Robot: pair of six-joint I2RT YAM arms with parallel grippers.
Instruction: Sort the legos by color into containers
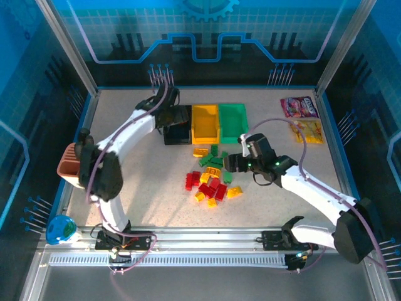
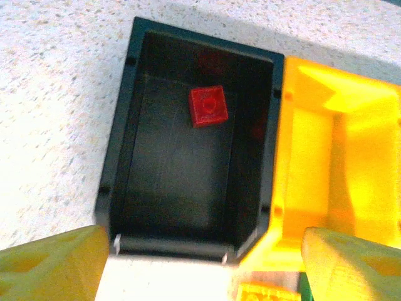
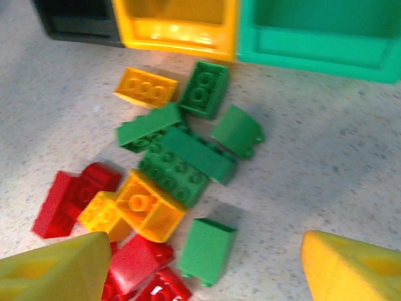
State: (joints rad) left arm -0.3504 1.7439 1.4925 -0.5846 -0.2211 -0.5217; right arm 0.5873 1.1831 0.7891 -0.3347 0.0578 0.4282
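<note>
A pale speckled desk (image 1: 144, 188) carries three small open rectangular plastic containers joined in a row: a black bin (image 2: 119, 157), a yellow bin (image 2: 338, 157) and a green bin (image 3: 313, 37). Just in front of them lies a loose pile of small studded plastic bricks (image 1: 213, 179) in red, yellow and green, many of them touching or overlapping. The left pincer (image 2: 200, 269) hangs above the black bin with its yellow fingers spread wide and nothing between them. One small red square brick (image 2: 207, 105) lies flat on that bin's floor, apart from the walls. The right pincer (image 3: 203, 269) hovers over the right side of the pile, also released and empty. A green smooth-topped brick (image 3: 205, 251) sits roughly between its fingers, with red bricks just beside it on the left. Most of the sorting looks undone. The main risk is at the pile: closing here could catch a neighbouring red brick along with the green one, or nudge the heap apart, and a mixed pickup would end in the wrong bin. A smooth sloped top may also slip from the fingers. Over the bins, the left arm's spread fingers could clip a rim on lifting away and drag the joined row.
</note>
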